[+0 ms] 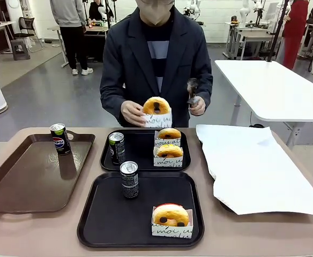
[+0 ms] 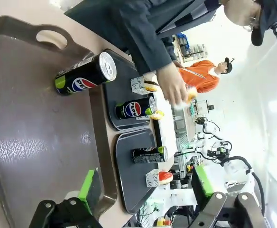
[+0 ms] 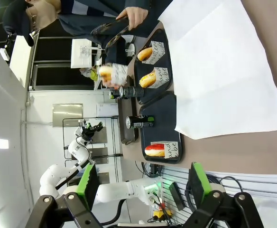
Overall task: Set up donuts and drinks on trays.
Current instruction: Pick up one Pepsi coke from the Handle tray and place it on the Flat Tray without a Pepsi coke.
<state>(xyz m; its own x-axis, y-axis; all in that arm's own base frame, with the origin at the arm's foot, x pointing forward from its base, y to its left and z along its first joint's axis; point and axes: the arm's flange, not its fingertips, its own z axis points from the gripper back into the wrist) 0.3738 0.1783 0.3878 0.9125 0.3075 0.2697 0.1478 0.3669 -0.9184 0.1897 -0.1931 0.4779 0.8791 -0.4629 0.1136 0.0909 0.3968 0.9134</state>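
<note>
The near black tray [image 1: 105,214] holds a grey-black patterned can [image 1: 129,179] and a red-topped donut [image 1: 171,217] in its paper holder. On the far black tray [image 1: 140,140] stand a dark can [image 1: 117,148] and two glazed donuts [image 1: 169,135] [image 1: 169,152]. Above that tray the person's hand holds another donut [image 1: 157,109]; the other hand grips dark tongs [image 1: 192,92]. In its wrist view my left gripper [image 2: 145,185] is open and empty over the brown tray's near corner. My right gripper [image 3: 143,183] is open, off the table's edge.
A long brown tray [image 1: 28,176] on the left carries a black Pepsi can [image 1: 60,138] with green marking near its far rim. A large white paper sheet [image 1: 253,166] covers the table's right side. Bare tabletop lies along the front edge.
</note>
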